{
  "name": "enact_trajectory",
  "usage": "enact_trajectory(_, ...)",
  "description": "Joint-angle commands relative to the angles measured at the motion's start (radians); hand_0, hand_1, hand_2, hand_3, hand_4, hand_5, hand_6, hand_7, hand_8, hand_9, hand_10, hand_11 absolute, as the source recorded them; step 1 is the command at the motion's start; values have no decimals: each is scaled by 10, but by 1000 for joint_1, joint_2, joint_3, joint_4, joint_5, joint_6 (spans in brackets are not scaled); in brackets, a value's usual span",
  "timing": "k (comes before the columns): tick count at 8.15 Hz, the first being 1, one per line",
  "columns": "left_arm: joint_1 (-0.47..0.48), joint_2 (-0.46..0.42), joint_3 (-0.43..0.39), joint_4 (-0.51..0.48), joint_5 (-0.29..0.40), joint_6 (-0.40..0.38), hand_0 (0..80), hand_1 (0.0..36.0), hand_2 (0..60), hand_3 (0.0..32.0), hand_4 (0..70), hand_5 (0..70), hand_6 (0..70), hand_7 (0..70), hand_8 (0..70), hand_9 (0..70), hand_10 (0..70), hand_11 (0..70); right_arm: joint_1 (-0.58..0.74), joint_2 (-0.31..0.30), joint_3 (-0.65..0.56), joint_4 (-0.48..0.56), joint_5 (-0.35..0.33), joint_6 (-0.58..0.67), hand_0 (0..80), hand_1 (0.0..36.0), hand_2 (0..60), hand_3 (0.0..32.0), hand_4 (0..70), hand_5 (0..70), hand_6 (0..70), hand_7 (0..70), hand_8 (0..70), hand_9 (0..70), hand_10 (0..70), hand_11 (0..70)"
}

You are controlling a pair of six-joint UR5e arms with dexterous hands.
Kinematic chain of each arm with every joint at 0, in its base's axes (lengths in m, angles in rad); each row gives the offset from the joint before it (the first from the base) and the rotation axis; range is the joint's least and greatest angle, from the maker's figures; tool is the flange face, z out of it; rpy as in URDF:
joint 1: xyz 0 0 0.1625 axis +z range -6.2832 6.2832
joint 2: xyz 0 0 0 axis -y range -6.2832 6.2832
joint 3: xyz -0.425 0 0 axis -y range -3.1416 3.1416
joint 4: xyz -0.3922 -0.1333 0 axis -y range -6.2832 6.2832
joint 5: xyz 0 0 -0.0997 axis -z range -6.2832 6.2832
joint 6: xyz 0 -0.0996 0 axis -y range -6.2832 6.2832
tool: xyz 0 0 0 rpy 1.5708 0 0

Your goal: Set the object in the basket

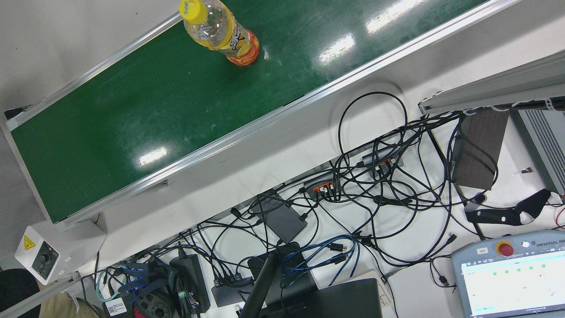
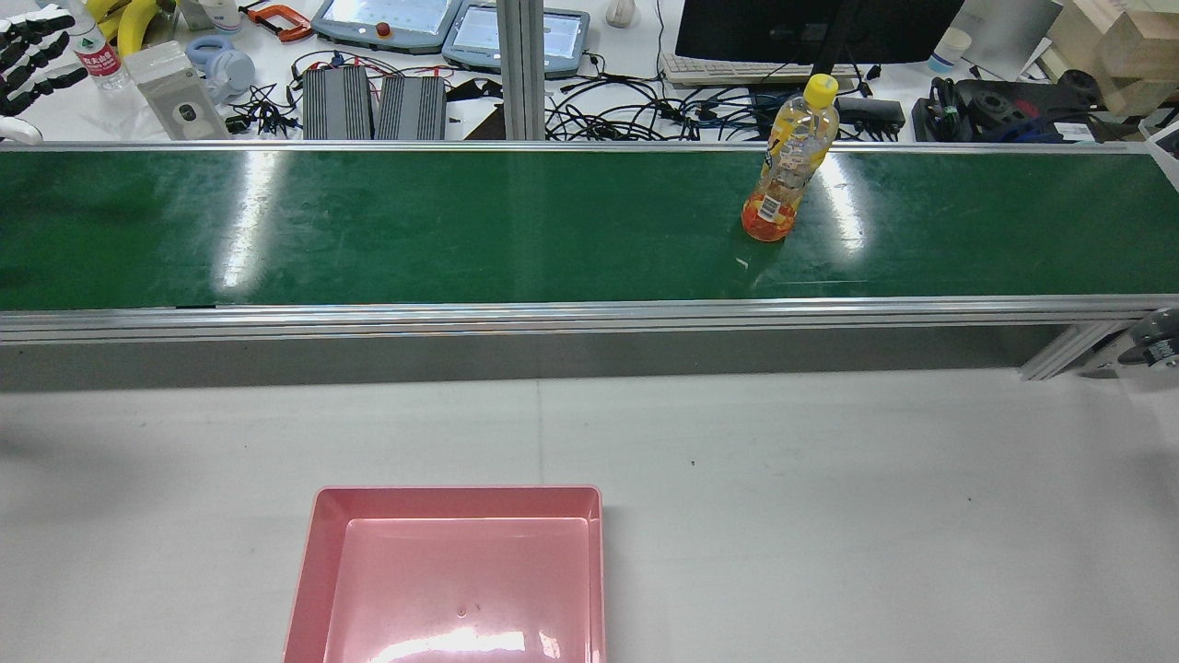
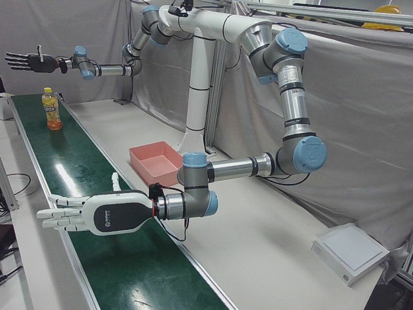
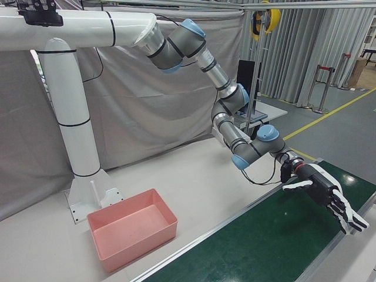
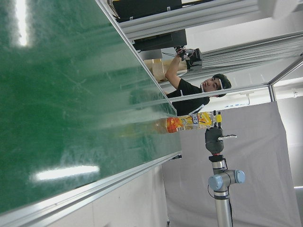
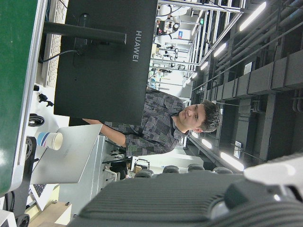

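A clear bottle (image 1: 220, 31) with an orange label and a yellow cap stands upright on the green belt (image 2: 461, 221), right of its middle in the rear view (image 2: 787, 175). The empty pink basket (image 2: 309, 571) rests on the white table before the belt. My left hand (image 3: 90, 216) hovers open over the belt's left end, fingers stretched flat, far from the bottle (image 3: 51, 110); the right-front view also shows this hand (image 4: 326, 200). My right hand (image 3: 29, 61) hangs open high beyond the bottle, at the belt's far right end. Neither hand holds anything.
Beyond the belt lie tangled cables (image 1: 375, 185), teach pendants (image 2: 387, 18), a monitor (image 2: 811, 28) and power units (image 2: 373, 106). A person (image 5: 199, 92) stands across the belt, near its right end. A white box (image 3: 352, 252) sits on the table's corner.
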Motion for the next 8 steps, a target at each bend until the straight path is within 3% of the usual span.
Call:
enact_trajectory(1, -1, 0, 2, -1, 1, -2, 575, 124, 0, 0, 98, 194, 0, 48, 33, 31, 75, 127, 0, 0, 0, 0, 0, 0, 0, 0, 0, 0, 0, 0, 0, 0, 0, 0, 0, 0)
enact_trajectory(8, -1, 3, 4, -12, -1, -8, 572, 122, 0, 0, 91, 194, 0, 40, 29, 29, 70, 120, 0, 0, 0, 0, 0, 0, 0, 0, 0, 0, 0, 0, 0, 0, 0, 0, 0, 0)
